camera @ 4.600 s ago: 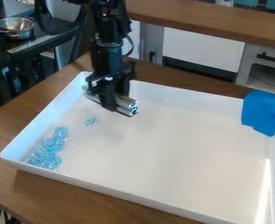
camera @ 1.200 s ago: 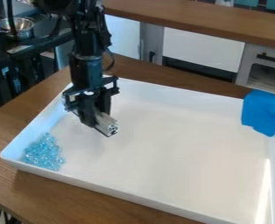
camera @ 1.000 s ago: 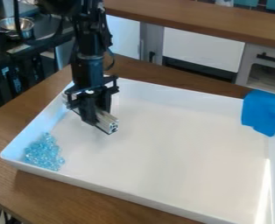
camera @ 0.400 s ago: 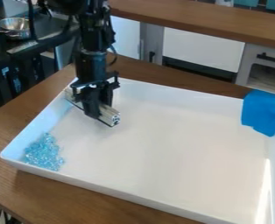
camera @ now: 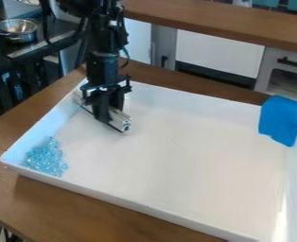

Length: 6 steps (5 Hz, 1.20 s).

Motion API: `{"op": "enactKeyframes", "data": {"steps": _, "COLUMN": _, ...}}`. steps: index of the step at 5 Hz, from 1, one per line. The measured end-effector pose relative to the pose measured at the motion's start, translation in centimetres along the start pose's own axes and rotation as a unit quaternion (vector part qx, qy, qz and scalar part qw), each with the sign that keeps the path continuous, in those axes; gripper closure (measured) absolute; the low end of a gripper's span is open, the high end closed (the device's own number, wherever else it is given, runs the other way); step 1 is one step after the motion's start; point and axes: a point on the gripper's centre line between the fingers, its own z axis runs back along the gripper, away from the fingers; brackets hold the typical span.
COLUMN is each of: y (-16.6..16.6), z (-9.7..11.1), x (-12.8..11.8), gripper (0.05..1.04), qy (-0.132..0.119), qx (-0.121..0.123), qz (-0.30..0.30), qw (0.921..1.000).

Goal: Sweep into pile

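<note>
The black gripper (camera: 105,113) hangs over the back left part of the white tray (camera: 176,208), shut on a silver metal bar (camera: 121,121). The bar lies crosswise, one end toward the tray's left wall and its cut end facing the middle. A single pile of light blue clear beads (camera: 47,158) rests in the tray's left corner, apart from the bar and in front of it.
A blue cloth (camera: 282,120) drapes over the tray's right rim. The tray stands on a brown wooden table (camera: 69,203). A metal bowl (camera: 17,29) sits on a dark surface at the back left.
The small separate cluster of beads has joined the pile at the left. After coming forward and left, the gripper with the bar has moved back only a little. The tray and cloth have shifted slightly.
</note>
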Motion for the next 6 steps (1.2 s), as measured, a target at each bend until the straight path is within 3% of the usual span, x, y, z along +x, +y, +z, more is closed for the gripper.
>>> {"op": "enactKeyframes", "data": {"steps": 2, "y": -0.4, "z": 0.2, "x": 0.3, "gripper": 0.701, "qy": -0.002, "qx": 0.003, "qz": -0.013, "qw": 0.9999}}
{"op": "enactKeyframes", "data": {"steps": 3, "y": -0.1, "z": 0.5, "x": -1.1, "gripper": 0.701, "qy": -0.003, "qx": 0.002, "qz": -0.054, "qw": 0.9985}}
{"op": "enactKeyframes", "data": {"steps": 4, "y": -0.3, "z": 2.7, "x": -3.7, "gripper": 0.701, "qy": -0.004, "qx": -0.024, "qz": -0.104, "qw": 0.9943}}
{"op": "enactKeyframes", "data": {"steps": 5, "y": -0.8, "z": 4.2, "x": -6.1, "gripper": 0.701, "qy": -0.027, "qx": -0.052, "qz": -0.163, "qw": 0.9849}}
{"op": "enactKeyframes", "data": {"steps": 6, "y": -1.6, "z": 3.7, "x": -9.4, "gripper": 0.701, "qy": -0.044, "qx": -0.068, "qz": -0.222, "qw": 0.9718}}
